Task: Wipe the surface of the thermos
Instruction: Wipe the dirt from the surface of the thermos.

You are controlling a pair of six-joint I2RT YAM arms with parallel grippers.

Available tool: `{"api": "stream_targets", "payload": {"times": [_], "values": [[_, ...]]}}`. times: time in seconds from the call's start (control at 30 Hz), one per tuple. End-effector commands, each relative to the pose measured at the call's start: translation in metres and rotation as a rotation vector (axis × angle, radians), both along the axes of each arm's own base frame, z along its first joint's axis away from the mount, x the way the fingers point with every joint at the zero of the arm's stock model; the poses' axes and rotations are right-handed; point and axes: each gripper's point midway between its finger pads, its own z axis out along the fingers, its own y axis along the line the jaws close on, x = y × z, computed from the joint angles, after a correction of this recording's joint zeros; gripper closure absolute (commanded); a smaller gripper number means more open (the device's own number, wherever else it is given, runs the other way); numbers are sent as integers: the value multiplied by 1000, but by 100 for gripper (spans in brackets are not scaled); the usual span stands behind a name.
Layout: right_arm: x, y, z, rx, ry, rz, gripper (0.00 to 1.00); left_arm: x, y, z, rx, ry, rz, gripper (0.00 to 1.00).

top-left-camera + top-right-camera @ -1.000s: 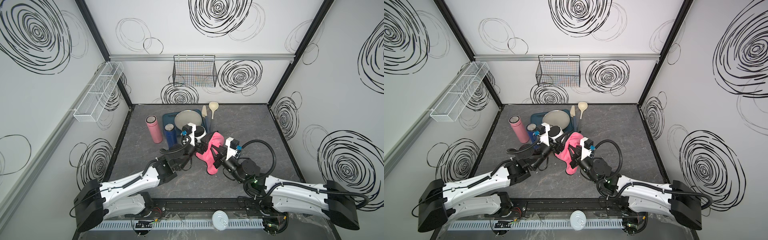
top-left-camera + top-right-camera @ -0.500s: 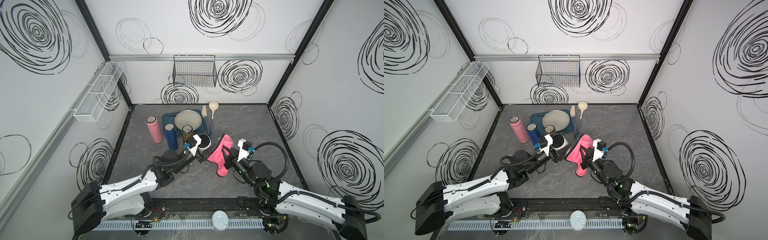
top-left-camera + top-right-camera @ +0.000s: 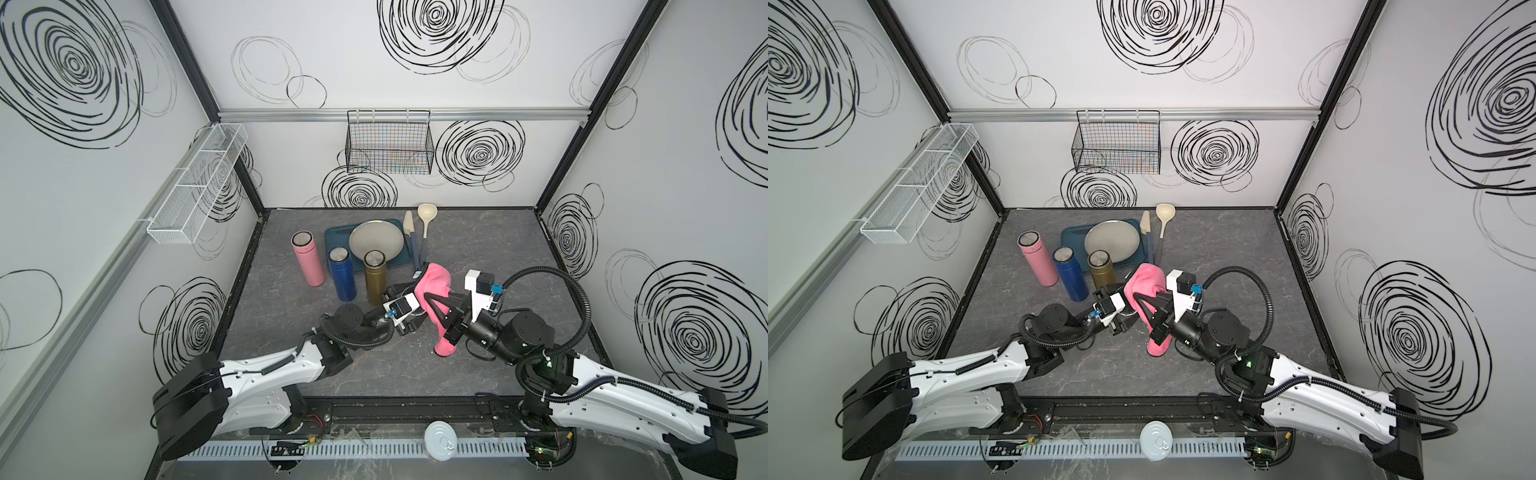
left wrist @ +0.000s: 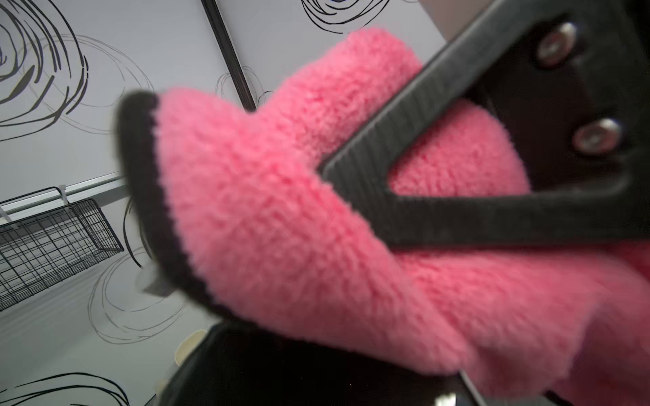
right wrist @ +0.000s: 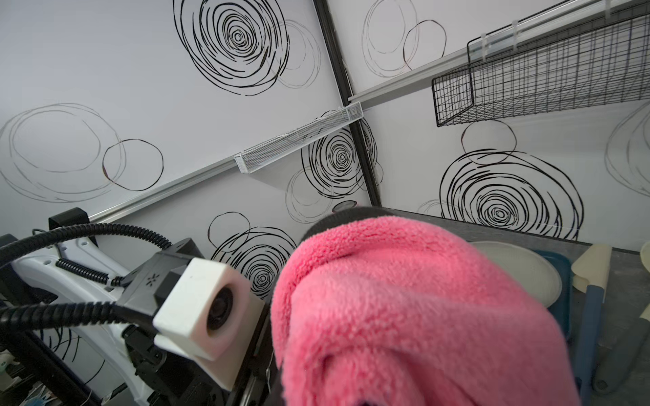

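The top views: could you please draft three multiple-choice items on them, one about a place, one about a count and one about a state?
1. Where does the plate lie?
A) on the blue tray
B) in the wire basket
C) directly on the table

2. How many thermoses stand upright beside the tray?
A) two
B) three
C) five

3. What state is the pink cloth in?
A) spread flat
B) clamped by the jaws of the right gripper
C) hanging from the wire basket

Key: 1 A, the plate rests inside the tray's rim; 2 B, pink, blue and gold ones stand in a row; 3 B, black jaws close over the bunched cloth.
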Motion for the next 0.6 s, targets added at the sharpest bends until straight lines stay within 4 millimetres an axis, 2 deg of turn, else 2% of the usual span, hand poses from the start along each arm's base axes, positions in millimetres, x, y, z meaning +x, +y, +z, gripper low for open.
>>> {"api": "stream_targets", "payload": {"times": [0.0,0.13,0.27,0.4,0.5,0.57], "values": [[1,14,-15,-56,39,16,100,-13,7,51,-133,-135,-29,100],[12,20,-44,-121,120,-26,100,-19,7,52,-125,-142,-49,100],[32,16,-52,-183,200,-112,100,-18,1,43,-70,-155,-35,100],[23,35,-59,-229,198,-23,100,-8,7,48,-94,-149,39,100],[16,43,-84,-301,215,14,100,4,18,56,-149,-110,85,100],[13,40,-103,-323,240,18,100,10,23,60,-186,-79,102,100]]}}
